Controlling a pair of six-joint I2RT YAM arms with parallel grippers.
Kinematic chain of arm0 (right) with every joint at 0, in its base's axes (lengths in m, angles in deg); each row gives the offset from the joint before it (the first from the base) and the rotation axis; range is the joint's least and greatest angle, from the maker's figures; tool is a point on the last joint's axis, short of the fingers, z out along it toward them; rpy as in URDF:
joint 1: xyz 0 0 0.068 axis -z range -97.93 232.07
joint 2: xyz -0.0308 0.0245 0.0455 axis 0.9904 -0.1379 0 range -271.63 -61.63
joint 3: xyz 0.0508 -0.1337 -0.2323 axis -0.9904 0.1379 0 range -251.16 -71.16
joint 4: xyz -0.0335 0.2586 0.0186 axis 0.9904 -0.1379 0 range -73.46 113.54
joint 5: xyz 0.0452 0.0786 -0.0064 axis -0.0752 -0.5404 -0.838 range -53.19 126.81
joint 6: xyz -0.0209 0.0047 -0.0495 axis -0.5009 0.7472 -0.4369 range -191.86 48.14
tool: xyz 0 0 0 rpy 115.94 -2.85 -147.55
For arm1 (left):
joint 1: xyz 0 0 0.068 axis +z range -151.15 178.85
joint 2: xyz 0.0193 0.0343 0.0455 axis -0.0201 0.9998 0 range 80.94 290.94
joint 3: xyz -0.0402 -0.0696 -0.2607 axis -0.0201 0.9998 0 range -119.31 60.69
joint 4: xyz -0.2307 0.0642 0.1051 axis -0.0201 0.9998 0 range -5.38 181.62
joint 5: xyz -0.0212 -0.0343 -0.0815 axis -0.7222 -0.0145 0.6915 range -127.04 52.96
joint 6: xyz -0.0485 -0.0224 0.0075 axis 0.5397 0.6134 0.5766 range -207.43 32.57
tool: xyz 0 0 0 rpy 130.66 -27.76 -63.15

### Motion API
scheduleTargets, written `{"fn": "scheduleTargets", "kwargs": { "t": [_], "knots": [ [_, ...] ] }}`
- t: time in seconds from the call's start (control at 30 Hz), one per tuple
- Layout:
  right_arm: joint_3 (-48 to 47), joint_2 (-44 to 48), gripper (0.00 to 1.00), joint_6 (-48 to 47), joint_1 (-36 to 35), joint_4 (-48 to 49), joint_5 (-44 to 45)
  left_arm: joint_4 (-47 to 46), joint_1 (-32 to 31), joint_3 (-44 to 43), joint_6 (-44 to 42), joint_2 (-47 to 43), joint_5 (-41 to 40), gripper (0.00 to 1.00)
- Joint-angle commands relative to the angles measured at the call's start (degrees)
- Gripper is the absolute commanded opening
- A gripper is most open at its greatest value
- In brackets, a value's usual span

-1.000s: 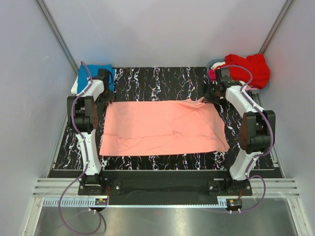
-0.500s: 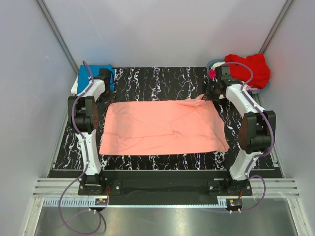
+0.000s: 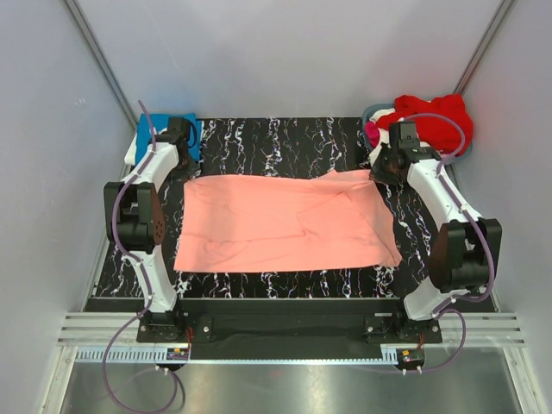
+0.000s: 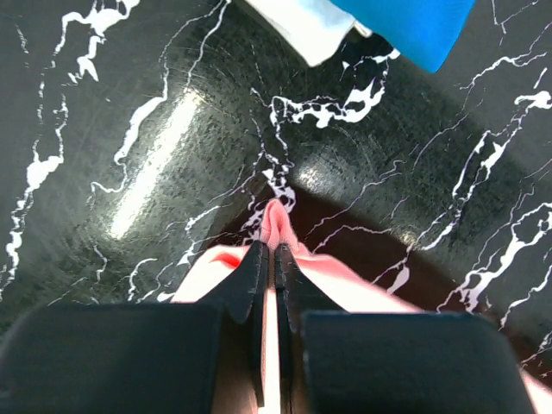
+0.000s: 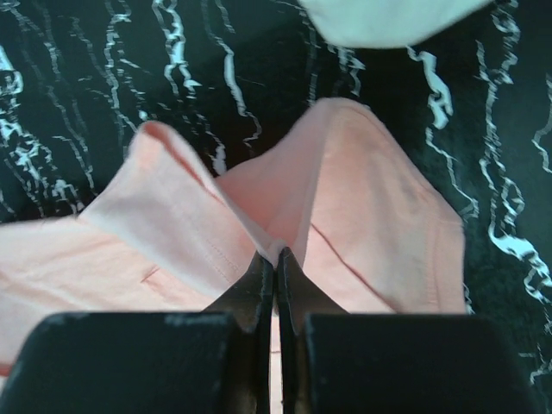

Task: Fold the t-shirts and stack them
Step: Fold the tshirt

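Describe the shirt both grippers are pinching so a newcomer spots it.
On the black marbled table, look at its centre. The salmon-pink t-shirt lies spread flat there, the only cloth laid open; the blue shirt and the red pile sit in the far corners.

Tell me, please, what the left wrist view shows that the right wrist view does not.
Only the left wrist view: a blue shirt and a white cloth beside it at the top edge, and the left jaws shut on a narrow tip of the pink shirt. Only the right wrist view: the right jaws shut on a broad, seamed fold of that shirt, and a pale shape at the top edge, unclear what. Both: the pink shirt pinched over the marbled table.
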Motion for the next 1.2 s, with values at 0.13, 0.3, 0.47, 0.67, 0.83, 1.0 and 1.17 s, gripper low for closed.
{"fn": "scheduleTargets", "kwargs": {
  "t": [0.13,0.3,0.47,0.67,0.83,1.0,1.17],
  "knots": [
    [3.0,7.0,0.00,1.2,3.5,-1.5,3.5,-1.5,0.1,2.1,-2.2,-3.1,-2.2,0.00],
    [5.1,8.8,0.00,0.6,4.0,-2.1,3.4,-1.5,0.1,4.0,-2.2,-4.6,-2.2,0.00],
    [10.2,11.8,0.00,1.9,4.0,-1.0,2.5,-2.5,0.0,9.5,-2.2,-9.0,-2.9,0.00],
    [14.3,13.6,0.00,2.2,4.1,-0.8,2.1,-2.7,0.1,15.3,-1.4,-13.6,-3.9,0.00],
    [15.3,14.8,0.00,2.5,4.7,-2.2,3.8,-3.2,0.1,19.6,-0.8,-16.9,-4.0,0.00],
    [17.8,16.8,0.00,3.1,5.3,-2.2,3.8,-3.7,0.0,23.0,-0.3,-19.4,-4.0,0.00],
    [21.3,17.6,0.00,3.3,5.4,-1.7,3.8,-3.5,-0.3,25.5,0.1,-21.1,-4.4,0.00]
  ]
}}
